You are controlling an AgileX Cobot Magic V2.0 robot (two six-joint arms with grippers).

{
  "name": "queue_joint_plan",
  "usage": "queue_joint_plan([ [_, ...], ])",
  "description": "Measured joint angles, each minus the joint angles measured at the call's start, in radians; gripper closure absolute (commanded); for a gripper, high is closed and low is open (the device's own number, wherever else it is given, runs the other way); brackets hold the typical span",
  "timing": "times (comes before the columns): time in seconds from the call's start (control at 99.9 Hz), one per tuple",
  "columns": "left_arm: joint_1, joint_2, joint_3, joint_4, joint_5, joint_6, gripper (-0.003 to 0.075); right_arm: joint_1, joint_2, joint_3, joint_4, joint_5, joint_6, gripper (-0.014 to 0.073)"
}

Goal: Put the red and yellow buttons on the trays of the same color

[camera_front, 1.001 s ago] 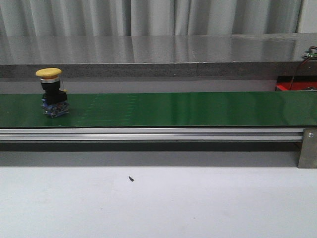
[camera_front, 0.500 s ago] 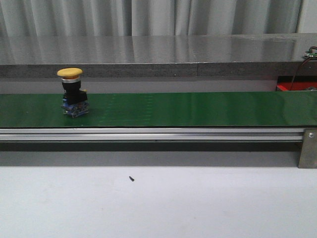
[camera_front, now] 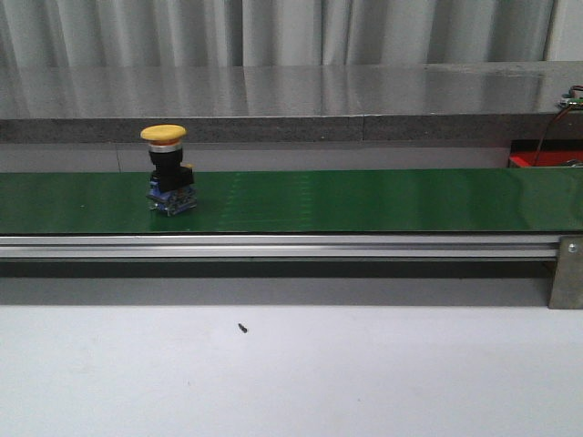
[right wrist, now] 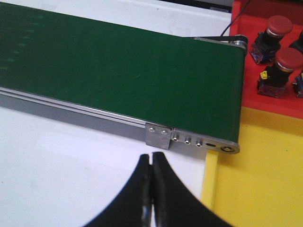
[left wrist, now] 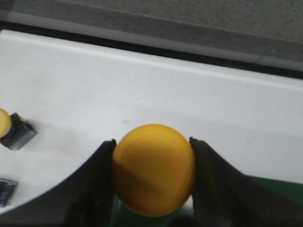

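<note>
My left end effector (left wrist: 154, 175) grips a yellow button (left wrist: 154, 169) by its cap. Another yellow-capped button (camera_front: 168, 177) stands upright at left-centre on the green belt (camera_front: 364, 200). My right end effector (right wrist: 151, 163) is pinched together, empty.

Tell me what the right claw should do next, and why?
Probably open up. The right claw is shut beside the belt end, a yellow button stands on the belt, and the yellow tray shows no button yet.

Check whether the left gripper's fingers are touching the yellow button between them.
Touching. The left wrist view shows both fingers pressed against the sides of the yellow button, with no gap visible.
</note>
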Motion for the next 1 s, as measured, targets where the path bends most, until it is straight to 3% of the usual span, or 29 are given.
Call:
queue_joint_plan([
  [0.41,-0.116,-0.123,0.322,-0.009,-0.09,0.002,0.0608,0.0,0.0,0.0,0.0,0.0,0.0,0.069],
  [0.751,-0.158,-0.127,0.464,-0.016,-0.191,0.002,0.0594,0.0,0.0,0.0,0.0,0.0,0.0,0.069],
  [0.861,-0.16,-0.13,0.472,-0.02,-0.199,0.004,0.0514,0.0,0.0,0.0,0.0,0.0,0.0,0.069],
  [1.001,-0.167,-0.131,0.474,-0.026,-0.204,0.017,0.0293,0.0,0.0,0.0,0.0,0.0,0.0,0.069],
])
